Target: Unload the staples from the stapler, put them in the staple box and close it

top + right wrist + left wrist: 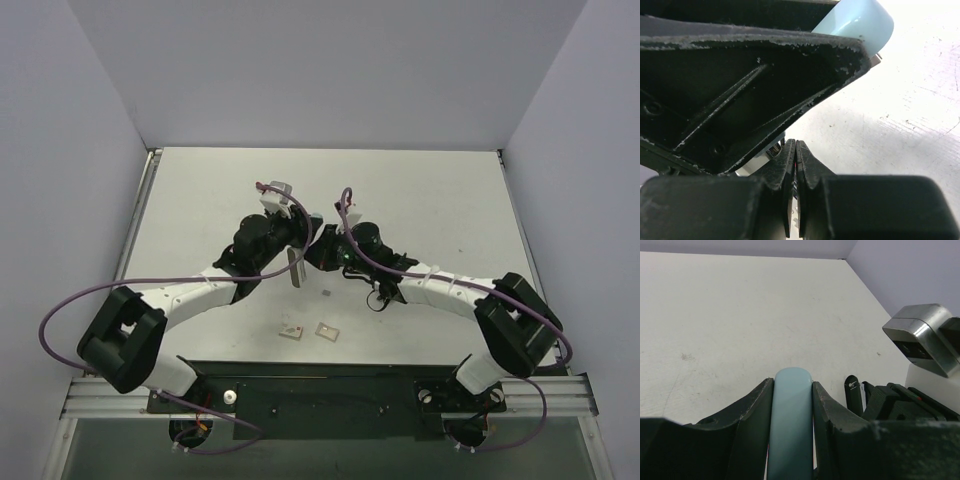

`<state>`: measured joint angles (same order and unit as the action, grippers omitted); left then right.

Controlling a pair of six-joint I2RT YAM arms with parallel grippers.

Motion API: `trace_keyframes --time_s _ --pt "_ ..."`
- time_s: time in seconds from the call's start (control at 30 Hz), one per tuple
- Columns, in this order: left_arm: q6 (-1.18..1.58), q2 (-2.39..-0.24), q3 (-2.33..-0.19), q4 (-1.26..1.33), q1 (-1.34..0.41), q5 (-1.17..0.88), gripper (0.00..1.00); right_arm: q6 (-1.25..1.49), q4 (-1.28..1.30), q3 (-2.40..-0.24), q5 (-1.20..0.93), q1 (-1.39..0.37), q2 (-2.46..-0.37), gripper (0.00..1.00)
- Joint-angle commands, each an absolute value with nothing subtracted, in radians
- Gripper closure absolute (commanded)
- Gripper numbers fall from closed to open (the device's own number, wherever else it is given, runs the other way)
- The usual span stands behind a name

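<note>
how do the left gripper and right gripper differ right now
The left gripper has its fingers held apart by a pale blue rounded bar clamped between them. The right gripper has its fingers pressed almost together, leaving only a thin slit. The left gripper's load is plain to see, but whether the right gripper pinches anything is too hidden to tell. Both have dark fingers.

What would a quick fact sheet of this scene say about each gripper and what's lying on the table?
left gripper: shut on the pale blue bar
right gripper: fingers pressed together, close beside the left one
stapler: the pale blue bar itself, held by the left gripper
table: two small flat pieces lying near the arm bases
</note>
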<state>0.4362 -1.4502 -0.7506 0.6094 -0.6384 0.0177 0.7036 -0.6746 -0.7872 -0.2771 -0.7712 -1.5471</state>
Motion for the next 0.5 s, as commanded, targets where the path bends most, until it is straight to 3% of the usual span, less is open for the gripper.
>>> trace_keyframes --time_s 0.0,0.47 --pt "0.477 -1.370 -0.786 0.664 -0.655 0.000 1.00 0.681 -0.709 -0.782 -0.368 -0.798 -1.425 1.00" --pt "0.580 -1.120 -0.727 0.540 -0.658 -0.152 1.00 0.559 -0.482 -0.709 -0.238 -0.798 -1.149 1.00"
